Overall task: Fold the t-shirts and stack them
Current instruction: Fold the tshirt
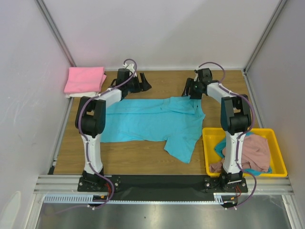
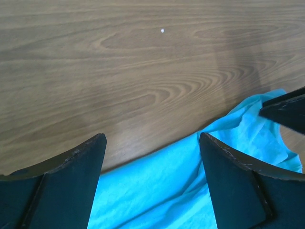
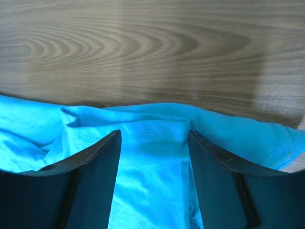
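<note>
Turquoise shirt [image 1: 152, 124] lies spread flat on the wood bench [image 1: 143, 164], mid-scene in the top view, long axis 9 to 3 o'clock. One sleeve juts toward 6 o'clock; the cloth is bunched at its 2 o'clock corner.

Left pincer [image 1: 143, 85]: at 11 o'clock of that shirt, just past its far edge, low over the bench. Jaws wide apart, nothing between them gripped. Wrist view: fingers [image 2: 71, 181] hang over bare wood with the hem running across below them; contact with the cloth cannot be told.

Right pincer [image 1: 191, 90]: at 1 o'clock, on the bunched corner. Wrist view: fingers [image 3: 90, 181] stand either side of a raised fold of hem, tips down in the cloth. Jaws apart, fold not pinched.

Pink shirt [image 1: 85, 78]: folded, far corner at 10 o'clock, on top of the cream shirt [image 1: 78, 94], of which only an edge shows.

Yellow tray [image 1: 209, 143]: at 4 o'clock, behind the right arm, just beside the turquoise shirt's near right part. Dusty pink shirt [image 1: 255, 150] lies crumpled in it over the teal shirt [image 1: 220, 149], which shows at the heap's 9 and 6 o'clock edges
</note>
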{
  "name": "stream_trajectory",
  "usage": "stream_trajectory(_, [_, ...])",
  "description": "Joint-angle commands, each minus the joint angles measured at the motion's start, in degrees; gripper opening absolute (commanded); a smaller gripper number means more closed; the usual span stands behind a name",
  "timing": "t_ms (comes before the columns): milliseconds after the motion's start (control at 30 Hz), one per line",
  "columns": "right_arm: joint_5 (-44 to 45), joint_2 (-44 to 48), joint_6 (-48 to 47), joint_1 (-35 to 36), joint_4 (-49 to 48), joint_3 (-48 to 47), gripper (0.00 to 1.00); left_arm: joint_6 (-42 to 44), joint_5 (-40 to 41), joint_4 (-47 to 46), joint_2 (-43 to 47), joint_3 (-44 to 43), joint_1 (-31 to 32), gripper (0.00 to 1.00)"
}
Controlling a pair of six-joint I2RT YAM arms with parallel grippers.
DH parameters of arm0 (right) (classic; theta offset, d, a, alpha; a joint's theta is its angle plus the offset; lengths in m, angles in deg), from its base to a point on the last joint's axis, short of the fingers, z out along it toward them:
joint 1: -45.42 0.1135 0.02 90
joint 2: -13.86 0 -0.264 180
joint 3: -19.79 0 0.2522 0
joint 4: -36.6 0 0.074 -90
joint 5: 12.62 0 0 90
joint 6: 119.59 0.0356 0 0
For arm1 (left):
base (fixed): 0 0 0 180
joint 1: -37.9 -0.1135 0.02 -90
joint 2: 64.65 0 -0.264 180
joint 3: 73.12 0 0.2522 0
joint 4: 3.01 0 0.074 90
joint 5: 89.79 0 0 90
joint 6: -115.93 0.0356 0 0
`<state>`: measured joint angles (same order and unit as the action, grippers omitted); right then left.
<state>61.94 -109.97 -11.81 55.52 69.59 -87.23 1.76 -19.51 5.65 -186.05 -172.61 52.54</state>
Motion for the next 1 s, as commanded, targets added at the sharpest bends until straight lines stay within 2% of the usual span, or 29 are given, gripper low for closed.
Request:
stream_trajectory(0, [0.6, -1.0, -1.3, -0.3, 1.4, -1.8, 0.65, -1.2, -3.3, -2.3, -1.2, -3.7, 1.2, 0.85])
stream_trajectory(300, [3.0, 0.0, -0.3, -0.5, 3.0, -1.5, 0.61, -2.6, -5.6, -0.9, -3.5, -7.5, 5.0, 0.85])
stream_trajectory(433, [2.4, 1.0, 0.7, -0.5, -1.4, 1.2, 0.56, -4.0, -5.7, -2.1, -3.8, -7.1, 6.6, 0.84])
stream_trajectory(533, [1.6, 0.4, 0.7, -0.5, -4.4, 1.7, 0.45, -6.2, -4.6, -4.0, -4.8, -6.7, 7.8, 0.84])
stream_trajectory(567, [1.2, 0.0, 0.9, -0.4, -4.9, 1.4, 0.34, -7.0, -4.4, -4.3, -5.0, -6.8, 8.3, 0.83])
stream_trajectory(633, [0.2, -0.3, 1.5, -0.5, -6.2, 1.2, 0.23, -7.9, -3.1, -4.5, -5.6, -6.9, 9.0, 0.83])
stream_trajectory(667, [0.0, -0.2, 1.5, -0.4, -6.6, 1.3, 0.14, -8.1, -2.5, -4.3, -5.7, -6.7, 9.5, 0.83])
stream_trajectory(767, [0.1, 1.0, 1.5, -0.4, -6.8, 1.8, 0.02, -9.5, -0.9, -4.5, -5.8, -6.0, 10.7, 0.82])
stream_trajectory(967, [0.2, 5.3, 1.3, 0.2, -9.9, 6.4, 0.00, -13.5, -0.6, -8.3, -5.9, -2.7, 11.9, 0.82])
